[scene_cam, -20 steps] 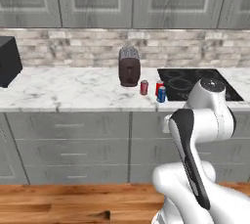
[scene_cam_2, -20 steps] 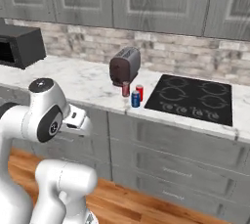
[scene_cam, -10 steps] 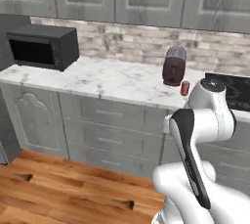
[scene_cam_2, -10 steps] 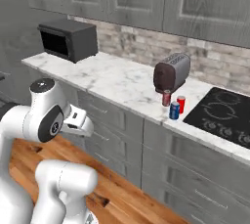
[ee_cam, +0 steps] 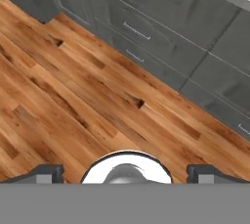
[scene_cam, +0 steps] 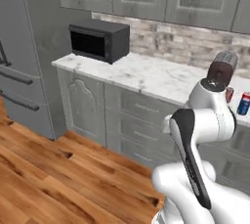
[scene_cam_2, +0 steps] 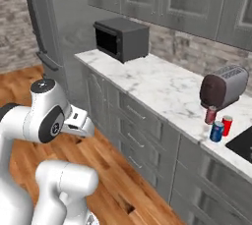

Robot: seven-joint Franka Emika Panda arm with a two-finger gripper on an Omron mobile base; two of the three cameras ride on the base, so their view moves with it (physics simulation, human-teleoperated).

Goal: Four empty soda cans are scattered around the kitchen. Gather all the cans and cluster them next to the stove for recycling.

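Three soda cans [scene_cam_2: 217,124] beside toaster [scene_cam_2: 224,87] — upright on counter [scene_cam_2: 147,79], jaws spread, empty.

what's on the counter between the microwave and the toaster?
Nothing: in the right base view the marble counter runs bare from the microwave to the toaster. The cans stand past the toaster, on the stove side.

Grey cabinets [scene_cam_2: 147,126], marble counter [scene_cam_2: 147,79], stone backsplash [scene_cam: 180,39], wood floor [ee_cam: 73,100], black microwave [scene_cam_2: 120,38].

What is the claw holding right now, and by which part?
Nothing. The claw is open, its two dark fingertips wide apart over bare brown wooden floor.
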